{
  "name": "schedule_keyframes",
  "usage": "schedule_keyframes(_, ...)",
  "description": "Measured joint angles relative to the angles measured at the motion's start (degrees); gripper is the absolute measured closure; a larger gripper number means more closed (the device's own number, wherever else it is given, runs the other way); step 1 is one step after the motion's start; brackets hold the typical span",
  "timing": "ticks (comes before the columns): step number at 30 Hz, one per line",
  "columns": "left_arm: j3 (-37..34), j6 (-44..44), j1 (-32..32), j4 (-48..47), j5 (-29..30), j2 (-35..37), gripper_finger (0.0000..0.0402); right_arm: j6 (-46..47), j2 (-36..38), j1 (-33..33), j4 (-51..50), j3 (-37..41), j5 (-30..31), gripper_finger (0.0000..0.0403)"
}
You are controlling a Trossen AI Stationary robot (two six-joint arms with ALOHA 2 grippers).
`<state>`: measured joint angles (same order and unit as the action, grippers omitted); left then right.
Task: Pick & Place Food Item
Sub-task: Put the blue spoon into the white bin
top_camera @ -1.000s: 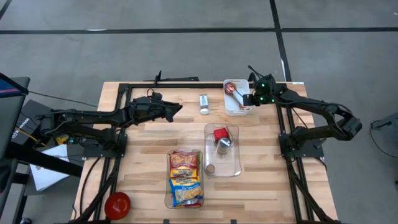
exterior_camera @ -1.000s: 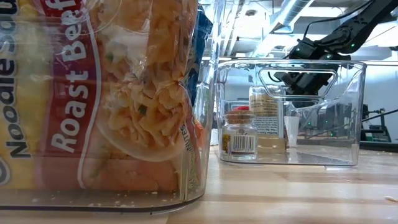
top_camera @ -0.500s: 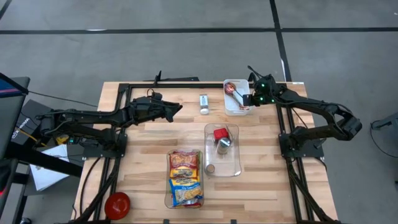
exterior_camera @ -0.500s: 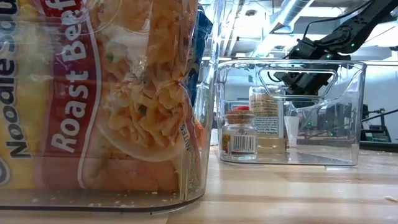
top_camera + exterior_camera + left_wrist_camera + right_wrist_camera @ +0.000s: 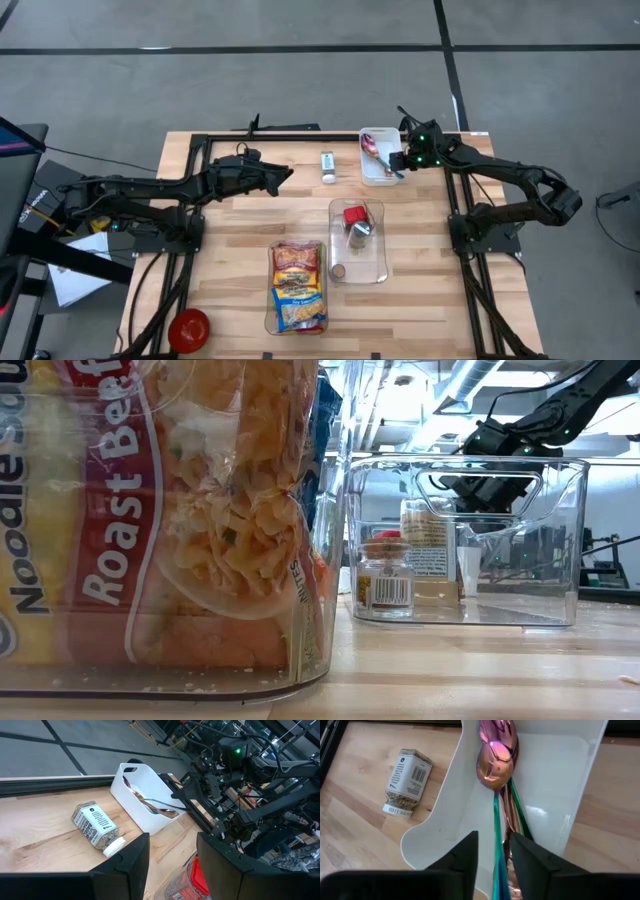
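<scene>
Pale planked wood table (image 5: 230, 260): nearest, a clear bin holds the crinkly noodle packet (image 5: 298, 285). Farther, the left pincer (image 5: 283, 177) hovers parted, empty. Farthest, the right pincer (image 5: 398, 162) is parted over an iridescent spoon (image 5: 495, 762) in a smooth white tub (image 5: 380, 176).

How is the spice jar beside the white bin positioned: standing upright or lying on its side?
Lying on its side. The spice jar rests flat on the table, label upward, white cap sideways, beside the white bin.
</scene>
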<state>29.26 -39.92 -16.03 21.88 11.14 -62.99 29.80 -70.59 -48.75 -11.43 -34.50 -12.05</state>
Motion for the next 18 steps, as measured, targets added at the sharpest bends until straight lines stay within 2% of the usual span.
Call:
schedule_keyframes(5,0.0,0.0,0.0,0.0,0.0,0.0,0.0243,-0.2,0.5,0.0,0.6,0.0,0.1,0.0255)
schedule_keyframes(10,0.0,-0.7,0.0,0.0,0.0,0.0,0.0243,-0.2,1.5,0.0,0.9,0.0,0.0,0.0233)
schedule_keyframes(15,0.0,-0.8,0.0,0.0,0.0,0.0,0.0243,-0.4,1.7,0.7,0.6,0.0,-1.5,0.0238)
schedule_keyframes(18,0.0,-0.8,0.0,0.0,0.0,0.0,0.0243,-0.9,1.7,2.0,-0.5,0.0,-1.6,0.026)
